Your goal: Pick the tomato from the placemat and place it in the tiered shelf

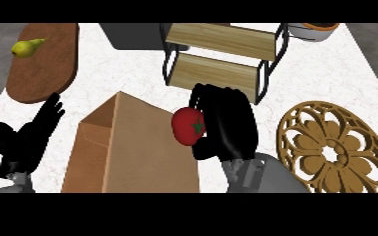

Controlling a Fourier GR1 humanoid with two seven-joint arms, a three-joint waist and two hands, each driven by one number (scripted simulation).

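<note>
Resting at the view's left edge, my left hand (33, 130) has its fingers straight and up, holding nothing, so I leave it be. Above it on the bench (310, 80) lies a brown oval board (44, 75) with a yellow pear (26, 47) on its far end. Next to the right comes a cardboard box (133, 150), tall and close to my view; I cannot see whether anything is in it. Just right of the box is the tomato (188, 126), with my right hand (225, 125) curled round it from the right side. I judge the pick to be done and the carry to be in hand, since the tomato sits near the box top and not on any mat. Beyond the hand stands the tiered shelf (221, 55), two wooden boards in a black frame, both bare as far as I can see. The next move calls for taking the tomato forward and setting it onto a board without knocking the frame. Behind the shelf sits a grey tray (133, 35). Furthest right are a gold openwork placemat (328, 150) with nothing on it and, at the top, a pot (317, 30).
</note>
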